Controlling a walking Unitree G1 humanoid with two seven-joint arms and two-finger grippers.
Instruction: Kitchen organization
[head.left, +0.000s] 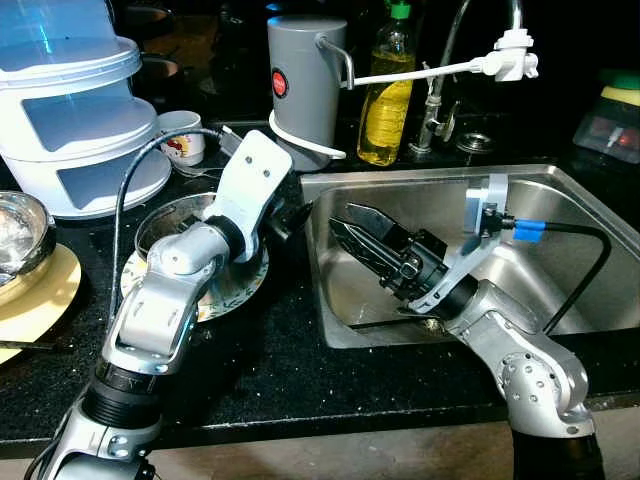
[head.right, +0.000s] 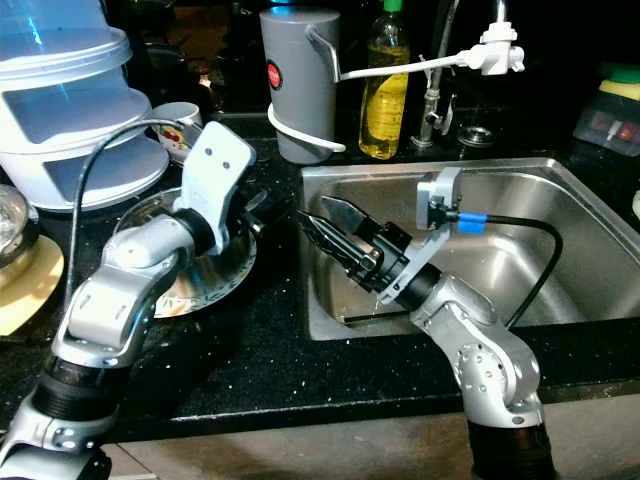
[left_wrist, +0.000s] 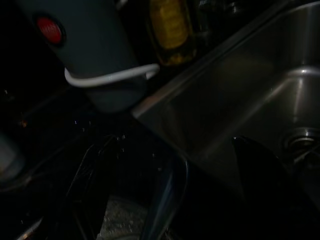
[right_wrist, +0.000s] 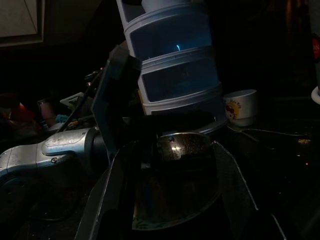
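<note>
While both arms crowd the sink edge, quick rundown:

Plate: flower-patterned plate (head.right: 215, 262) sits on the black counter (head.right: 270, 370), just beside the sink (head.right: 520, 190) rim, at about 9 o'clock from the basin. A steel bowl stands on it.

Left gripper: left gripper (head.left: 290, 215) is over the plate's 3 o'clock rim, right at the counter/sink border. Fingers are mostly hidden behind the wrist, so I can't tell if it's open or has the rim.

Right gripper: right gripper (head.left: 352, 232) is held above the sink, pointing toward 9 o'clock at the plate. Jaws look parted a little, nothing between them.

Neighbours: grey canister (head.left: 305, 85) at 12 o'clock from the plate, yellow soap bottle (head.left: 387, 100) next to it, tap (head.left: 445, 75) beyond. White stacked container (head.left: 75, 110) and a cup (head.left: 182, 135) at roughly 10 o'clock, another bowl (head.left: 18, 230) at 9.

Handling guess: the bowl is thin metal, so light and stiff, not fragile, but probably slick and noisy. It stands up with a raised rim to pinch, so I'd go for the rim on the sink side and keep it level so whatever's in it doesn't slide out.
</note>
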